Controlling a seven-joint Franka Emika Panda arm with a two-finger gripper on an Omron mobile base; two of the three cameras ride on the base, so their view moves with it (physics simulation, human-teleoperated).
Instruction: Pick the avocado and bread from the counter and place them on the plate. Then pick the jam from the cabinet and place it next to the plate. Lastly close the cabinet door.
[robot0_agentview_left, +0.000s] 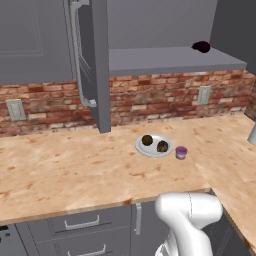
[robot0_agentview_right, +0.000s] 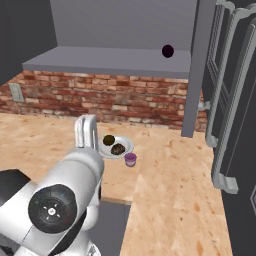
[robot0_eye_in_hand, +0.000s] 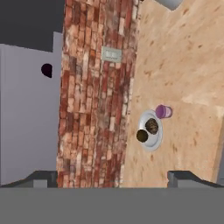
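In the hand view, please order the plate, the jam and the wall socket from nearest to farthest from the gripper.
1. Plate: on the counter, nearest the gripper and its open jaws.
2. Jam: just beyond the plate, beside its rim.
3. Wall socket: on the brick wall, farthest.

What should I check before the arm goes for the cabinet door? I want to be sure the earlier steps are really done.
1. Avocado on the plate: ok.
2. Bread on the plate beside the avocado: ok.
3. Jam on the counter next to the plate, upright: ok.
4. Hand free: ok, fingers wide apart in the hand view with nothing between them.
5. Cabinet door closed: not ok, it stands open, edge toward the room, with its bar handle in view.
6. Dark lump at the back of the shelf, clear of the door's swing: cannot tell.
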